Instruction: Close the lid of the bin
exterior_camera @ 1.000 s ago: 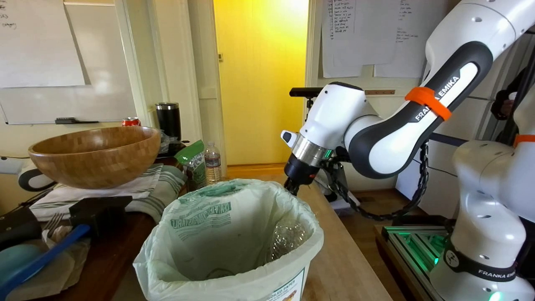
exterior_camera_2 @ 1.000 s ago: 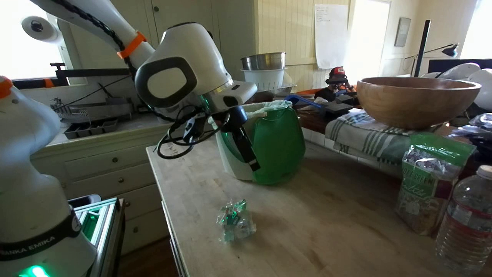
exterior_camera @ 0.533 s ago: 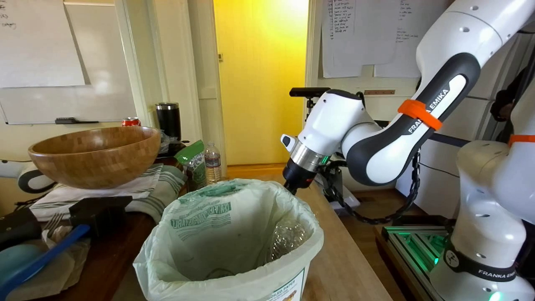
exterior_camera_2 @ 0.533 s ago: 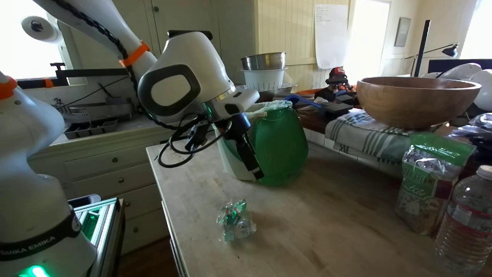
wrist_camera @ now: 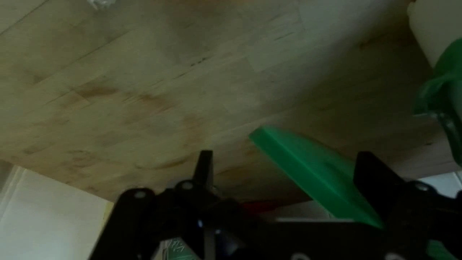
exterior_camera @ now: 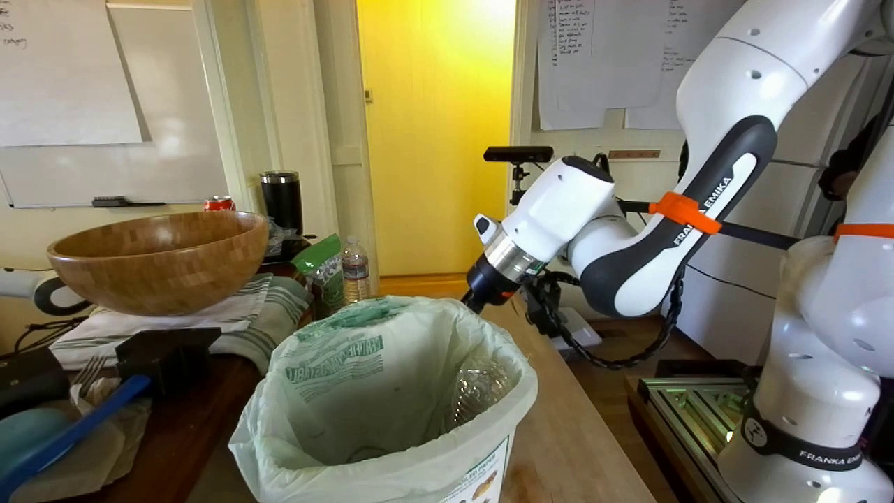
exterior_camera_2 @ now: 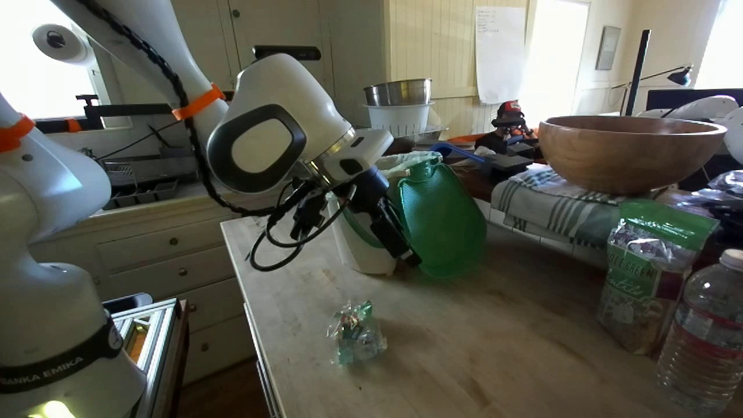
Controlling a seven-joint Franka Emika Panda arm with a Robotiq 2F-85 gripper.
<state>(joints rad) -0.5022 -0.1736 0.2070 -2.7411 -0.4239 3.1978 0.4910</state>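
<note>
Beside the bin (exterior_camera_2: pixel 361 248), the gripper (wrist_camera: pixel 286 156) was splayed, the lid (exterior_camera_2: pixel 446 217) (presumably light, slick) best pinched by its rim (wrist_camera: pixel 306 169).

Light is blowing out a window (exterior_camera_2: pixel 26 75) and a far opening (exterior_camera_2: pixel 557 58) in an exterior view; a whiteboard (exterior_camera: pixel 178 140) is catching glare and a yellow door (exterior_camera: pixel 436 140) is glowing at top. The wrist view is running dim, shadow is darkening the tabletop (wrist_camera: pixel 310 83), and the gripper (wrist_camera: pixel 285 159) is looming near-black.
</note>
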